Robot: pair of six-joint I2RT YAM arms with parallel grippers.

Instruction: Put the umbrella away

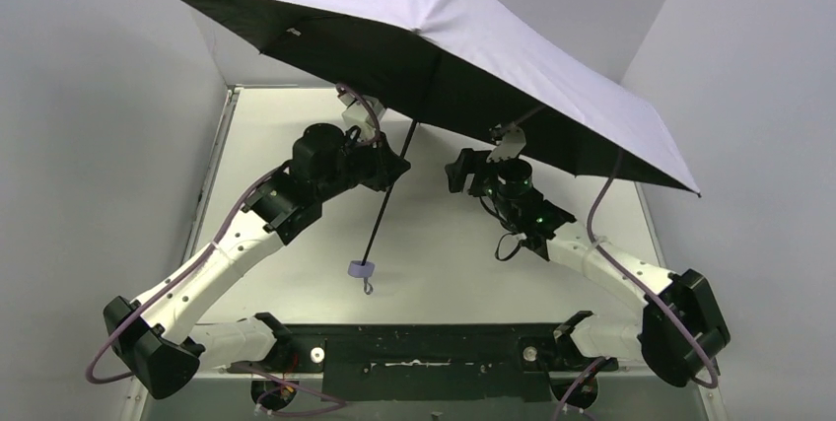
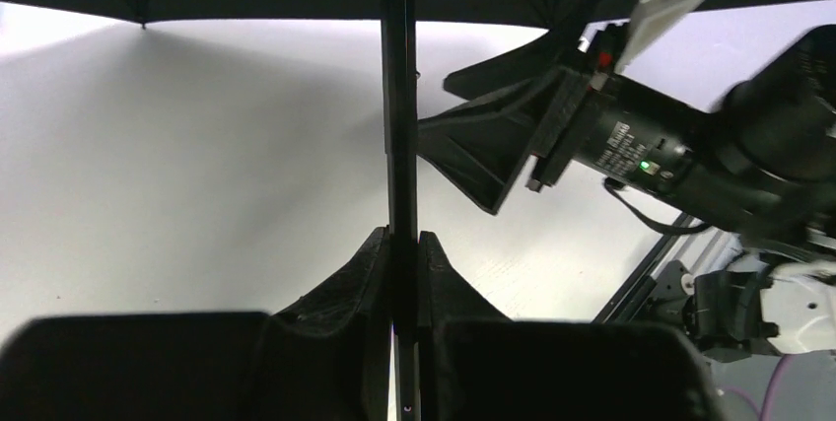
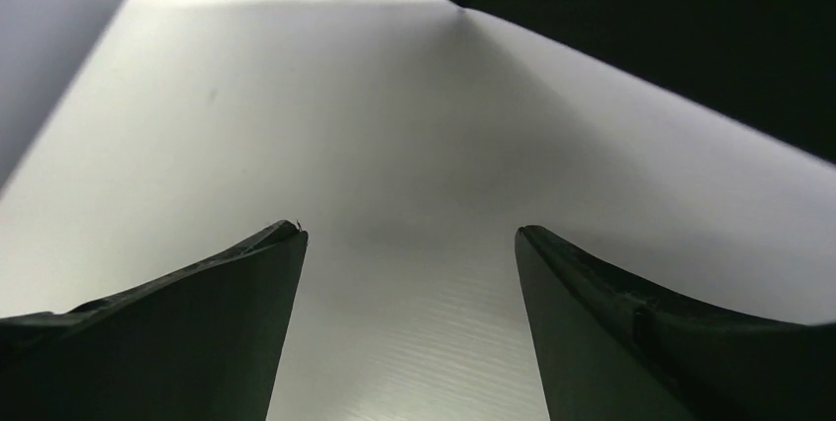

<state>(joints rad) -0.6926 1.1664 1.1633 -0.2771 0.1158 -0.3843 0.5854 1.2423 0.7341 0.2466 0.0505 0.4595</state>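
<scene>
The umbrella (image 1: 444, 36) is open and held up over the table, pale lavender on top and black underneath. Its thin black shaft (image 1: 389, 199) slants down to the small lavender handle (image 1: 362, 269), which hangs just above the tabletop. My left gripper (image 1: 399, 167) is shut on the shaft high up; in the left wrist view the shaft (image 2: 398, 96) runs straight between the closed fingers (image 2: 365, 273). My right gripper (image 1: 459, 171) is under the canopy, right of the shaft and apart from it. Its fingers (image 3: 246, 293) are spread wide with nothing between them.
The white table (image 1: 444, 263) is enclosed by grey walls (image 1: 99, 145) on the left, back and right. The canopy reaches nearly to both side walls. A black rail (image 1: 424, 347) carries the arm bases at the near edge. Purple cables (image 1: 611, 263) trail along both arms.
</scene>
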